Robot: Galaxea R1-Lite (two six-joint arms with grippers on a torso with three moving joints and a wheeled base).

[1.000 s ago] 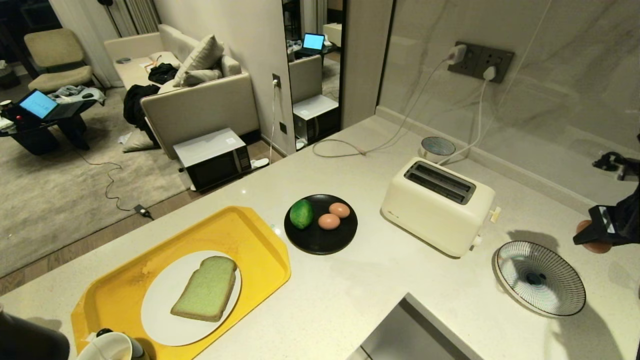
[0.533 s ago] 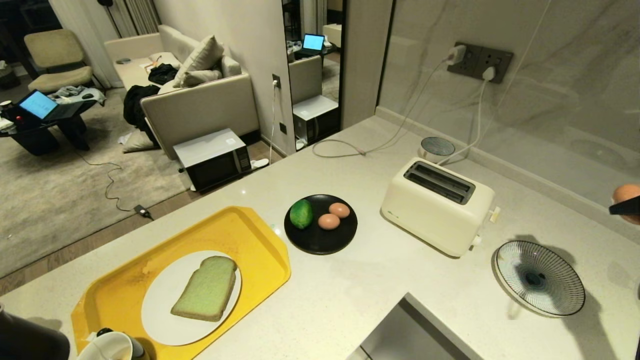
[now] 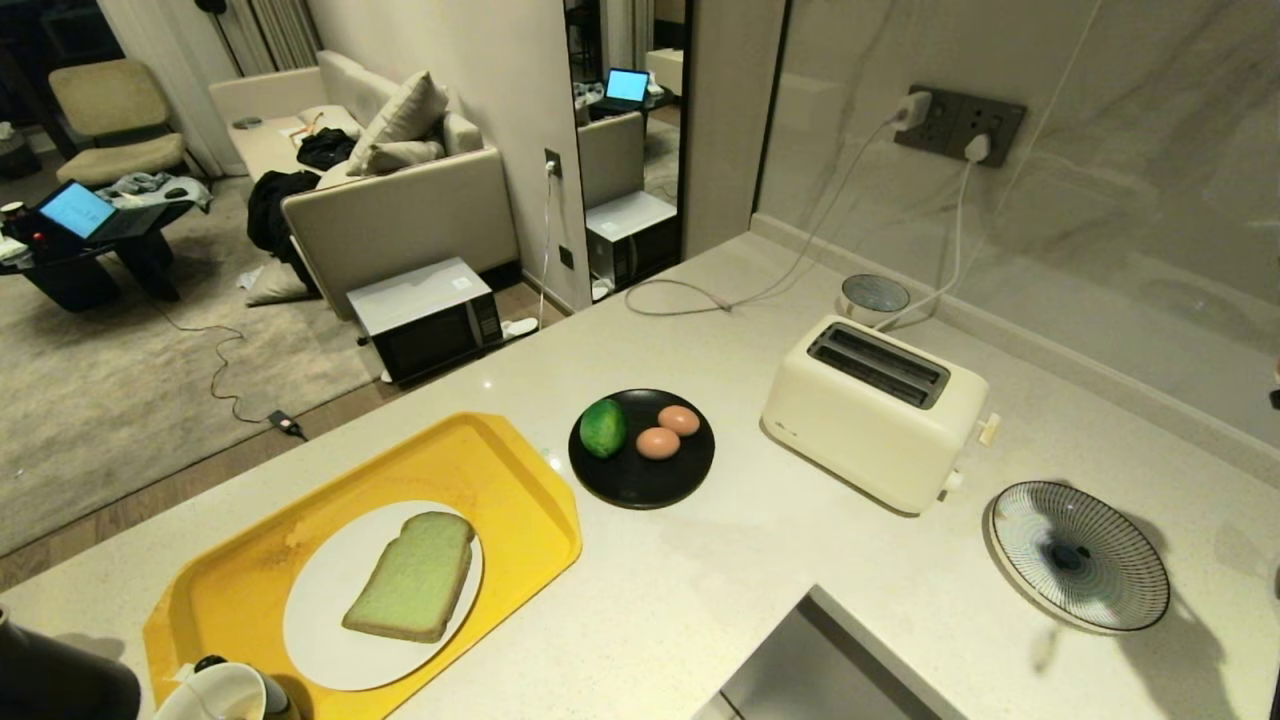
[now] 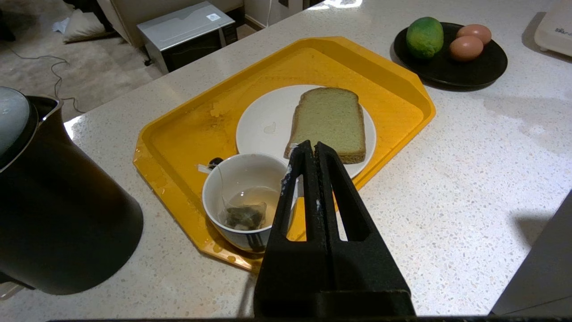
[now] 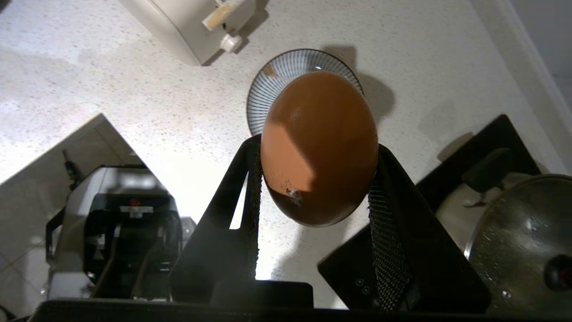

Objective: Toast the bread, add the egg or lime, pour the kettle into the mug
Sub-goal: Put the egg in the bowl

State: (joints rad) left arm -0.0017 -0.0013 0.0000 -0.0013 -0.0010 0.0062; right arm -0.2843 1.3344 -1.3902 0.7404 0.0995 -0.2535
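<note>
Gripped a pinkish-brown egg with a small white mark (image 5: 319, 147) between the two black fingers (image 5: 254, 179) of the right gripper (image 5: 315, 152), jaws about half spread and pressed against the shell on both sides. Hung that egg in the air above the blue-and-white striped plate (image 5: 272, 85), apart from it, beside the cream two-slot toaster (image 3: 875, 410); probably just picked up there as the task's add-on. Kept the right gripper itself outside the head view. Squeezed a smooth, round shell with only two narrow pads, so risked a slip or a crack.

Left the square slice of pale green bread with a brown crust (image 4: 330, 123) flat on a round white plate (image 4: 263, 116) in the yellow plastic tray (image 4: 187, 129), not yet toasted, both toaster slots empty. Left the bumpy bright green lime (image 4: 424, 31) with two plain brown eggs (image 4: 467, 47) on the round black plate (image 4: 451, 71), between tray and toaster. Stood the small rounded mug, white inside (image 4: 214, 179), at the tray's near corner, with a tea bag (image 4: 243, 217) in a little liquid. Stood the tall matte black kettle (image 4: 58, 214) on the speckled counter just beside the tray.

Parked the left gripper (image 4: 310, 145) above the mug and bread, fingers pressed together, holding nothing.
</note>
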